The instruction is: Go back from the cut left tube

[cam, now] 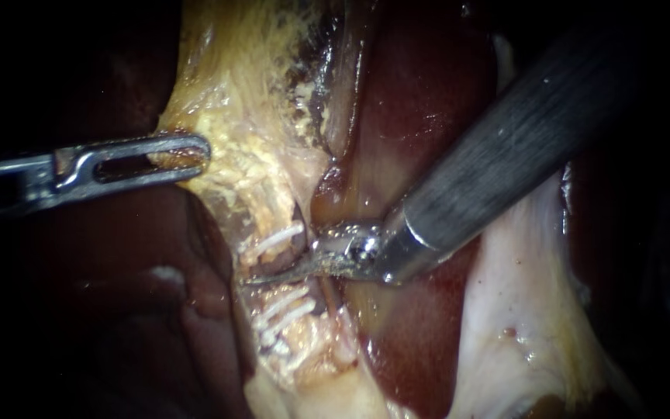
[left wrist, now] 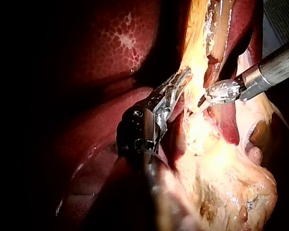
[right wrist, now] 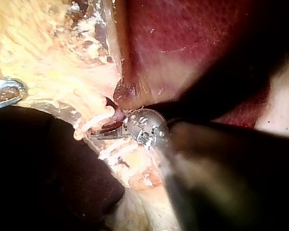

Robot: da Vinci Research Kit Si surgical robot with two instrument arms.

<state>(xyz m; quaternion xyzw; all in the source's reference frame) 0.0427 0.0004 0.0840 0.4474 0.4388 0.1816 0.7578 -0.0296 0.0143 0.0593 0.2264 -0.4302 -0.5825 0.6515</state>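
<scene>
Withdrawing cleanly means drawing the right instrument (cam: 277, 275) back along its own shaft line, straight away from the clips. Its blades lie together, holding nothing, in the gap between the upper clip (cam: 273, 239) and the lower clips (cam: 284, 310), where the left tube (cam: 271, 262) sits. Closed blades should snag neither clip on the way out. The left instrument (cam: 176, 159), well aside of the clips, is clamped on yellow fatty tissue (cam: 234, 116); steady tension there seems wise.
</scene>
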